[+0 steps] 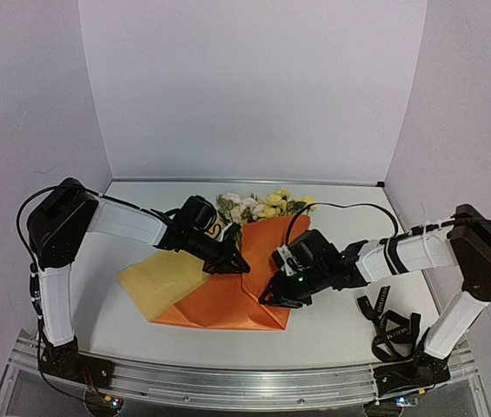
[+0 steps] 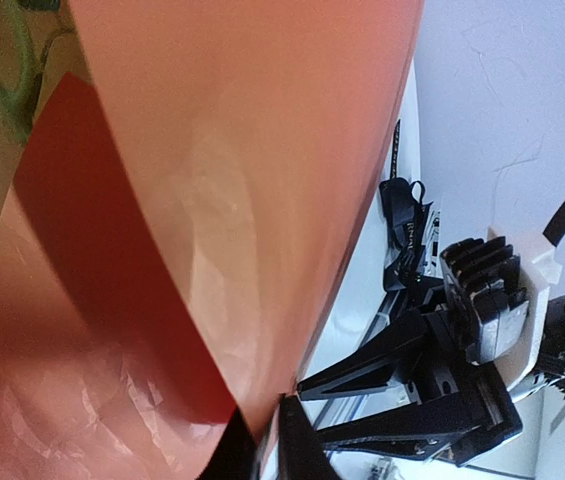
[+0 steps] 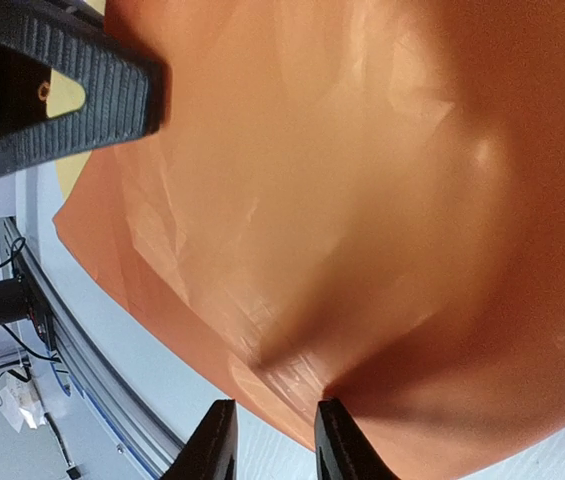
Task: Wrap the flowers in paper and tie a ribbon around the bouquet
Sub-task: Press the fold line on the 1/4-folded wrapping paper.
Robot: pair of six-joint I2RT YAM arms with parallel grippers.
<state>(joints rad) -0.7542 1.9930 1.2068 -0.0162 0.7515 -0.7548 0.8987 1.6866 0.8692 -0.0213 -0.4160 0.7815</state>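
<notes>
Paper (image 1: 228, 300) is seen spread on the desk (image 1: 332, 334), orange face up, with a yellow flap folded out at its left side. The left tool (image 1: 235, 262) is set on the upper middle of the sheet, and in the left wrist view its jaws are shown closed tight on an edge of the orange paper. The flowers (image 1: 258, 207) are laid at the far end of the sheet, blooms showing beyond its top edge, stems hidden under the fold. The right tool (image 1: 271, 297) is placed over the sheet's right part, its jaws held partly apart, the paper's edge just at their tips and nothing gripped. The ribbon (image 1: 388, 326) is seen in a loose heap on the desk at the far right, apart from the paper
</notes>
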